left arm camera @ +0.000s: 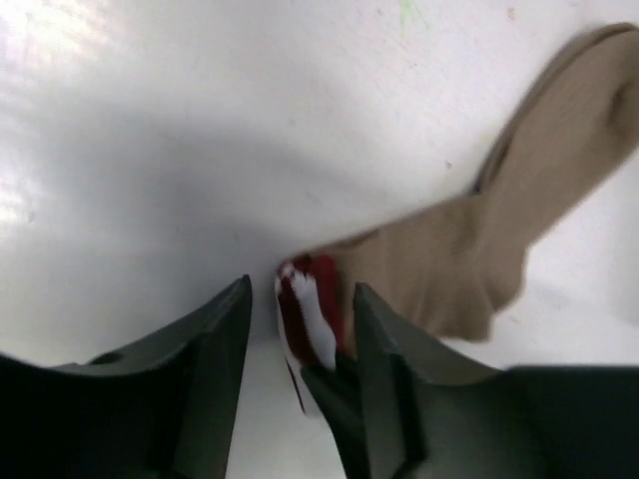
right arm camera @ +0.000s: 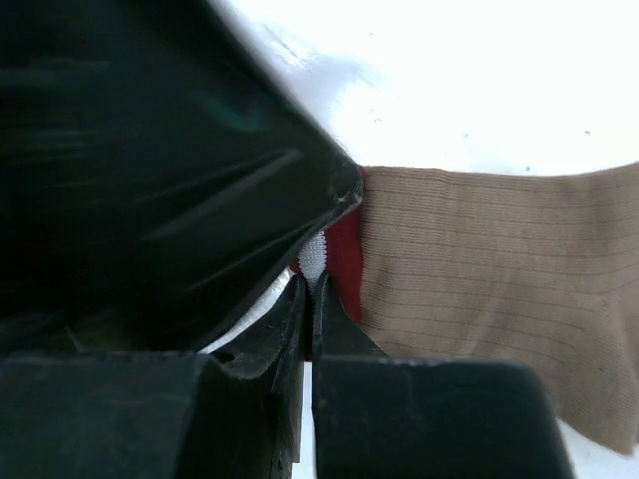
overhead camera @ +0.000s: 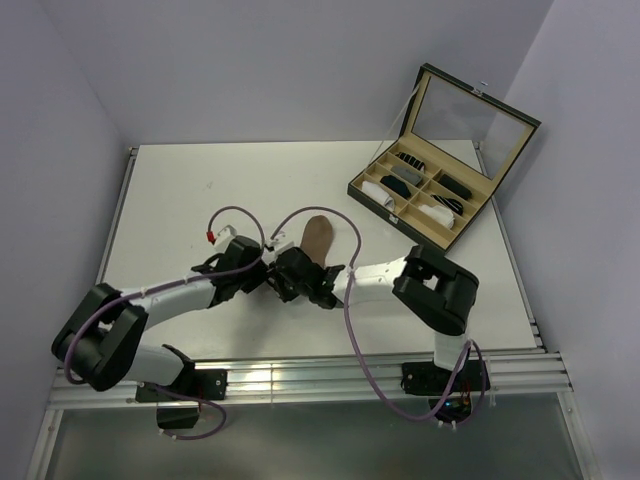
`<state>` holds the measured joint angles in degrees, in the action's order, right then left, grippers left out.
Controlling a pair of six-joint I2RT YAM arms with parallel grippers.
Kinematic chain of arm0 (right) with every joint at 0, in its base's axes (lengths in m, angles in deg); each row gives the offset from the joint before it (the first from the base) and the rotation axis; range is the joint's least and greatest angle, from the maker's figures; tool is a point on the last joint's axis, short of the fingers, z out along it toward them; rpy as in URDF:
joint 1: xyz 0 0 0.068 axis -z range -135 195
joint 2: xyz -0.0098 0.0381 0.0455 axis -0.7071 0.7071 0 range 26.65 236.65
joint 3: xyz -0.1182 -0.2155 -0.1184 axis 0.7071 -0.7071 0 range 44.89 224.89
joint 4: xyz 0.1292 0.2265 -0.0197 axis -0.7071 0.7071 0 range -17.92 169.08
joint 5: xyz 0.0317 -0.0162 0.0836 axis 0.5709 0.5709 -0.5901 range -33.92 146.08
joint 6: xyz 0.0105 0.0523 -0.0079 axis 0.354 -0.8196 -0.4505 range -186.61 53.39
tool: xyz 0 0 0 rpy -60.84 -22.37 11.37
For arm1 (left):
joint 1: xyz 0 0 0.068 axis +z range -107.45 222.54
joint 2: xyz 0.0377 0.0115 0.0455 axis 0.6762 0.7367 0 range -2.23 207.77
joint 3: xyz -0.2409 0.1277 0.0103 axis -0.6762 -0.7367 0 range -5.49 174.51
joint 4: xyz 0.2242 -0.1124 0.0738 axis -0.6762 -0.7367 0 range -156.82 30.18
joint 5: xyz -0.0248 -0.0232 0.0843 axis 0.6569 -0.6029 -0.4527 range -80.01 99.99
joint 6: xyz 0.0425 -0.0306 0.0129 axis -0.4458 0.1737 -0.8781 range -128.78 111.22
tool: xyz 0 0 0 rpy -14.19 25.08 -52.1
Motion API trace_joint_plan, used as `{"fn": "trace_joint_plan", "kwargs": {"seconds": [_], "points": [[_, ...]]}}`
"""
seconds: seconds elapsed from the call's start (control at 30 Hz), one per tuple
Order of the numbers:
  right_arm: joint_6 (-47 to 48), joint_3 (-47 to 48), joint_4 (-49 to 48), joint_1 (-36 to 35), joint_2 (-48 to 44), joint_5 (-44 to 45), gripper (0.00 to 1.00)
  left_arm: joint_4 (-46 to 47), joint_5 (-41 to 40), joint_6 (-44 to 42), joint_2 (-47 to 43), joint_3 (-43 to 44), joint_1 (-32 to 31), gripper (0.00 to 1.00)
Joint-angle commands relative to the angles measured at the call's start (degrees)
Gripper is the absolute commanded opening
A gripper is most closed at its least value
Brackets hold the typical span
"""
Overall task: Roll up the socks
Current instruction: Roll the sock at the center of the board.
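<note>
One tan sock (overhead camera: 318,238), cuff (left arm camera: 318,324) hidden from above, left hand (left arm camera: 302,291) spread around striped cuff, right hand (right arm camera: 308,299) pinching its edge

The left arm (overhead camera: 165,295) and the right arm (overhead camera: 375,275) were built of white tubes joined by bulky black housings. A thin purple cable (overhead camera: 352,330) looped loosely along each arm, and the left one carried a small red plug (overhead camera: 210,238). Each arm rose from a black base block (overhead camera: 440,378). The left gripper (left arm camera: 300,304) and the right gripper (right arm camera: 308,284) had dark, matte, wedge-shaped fingers (left arm camera: 215,349).
</note>
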<state>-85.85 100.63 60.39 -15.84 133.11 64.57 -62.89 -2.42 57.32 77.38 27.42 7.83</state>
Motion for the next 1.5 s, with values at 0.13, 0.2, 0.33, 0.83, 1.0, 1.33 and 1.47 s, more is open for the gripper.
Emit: {"fn": "trace_joint_plan", "kwargs": {"seconds": [0.13, 0.2, 0.33, 0.83, 1.0, 1.33, 1.47], "points": [[-8.4, -8.3, -4.4, 9.6, -1.1, -24.5, 0.00, 2.1, -4.1, 2.0, -11.7, -3.2, -2.3, 0.66], [-12.0, -10.8, -8.0, 12.7, -1.0, -31.1, 0.00, 2.5, -3.9, 1.6, -12.9, -3.5, -2.3, 0.67], [-19.8, -14.6, -20.3, 17.2, 0.9, -41.5, 0.00, 6.0, -1.8, 0.9, -12.8, -4.9, -2.3, 0.66], [-42.9, -21.6, -48.4, 25.4, 14.6, -53.1, 0.00, 10.8, 3.3, 0.3, -6.1, -5.6, -3.6, 0.52], [-41.0, -21.2, -44.8, 25.7, 14.2, -52.3, 0.00, 12.1, 3.9, 1.0, -3.2, -5.4, -4.4, 0.50], [-38.9, -20.8, -41.5, 25.7, 13.5, -50.9, 0.01, 11.3, 2.2, 1.8, 3.7, -3.4, -5.4, 0.41], [-34.4, -20.5, -36.1, 25.7, 10.2, -48.4, 0.05, 11.0, 1.9, 2.8, 5.6, -3.3, -5.7, 0.25]]}}
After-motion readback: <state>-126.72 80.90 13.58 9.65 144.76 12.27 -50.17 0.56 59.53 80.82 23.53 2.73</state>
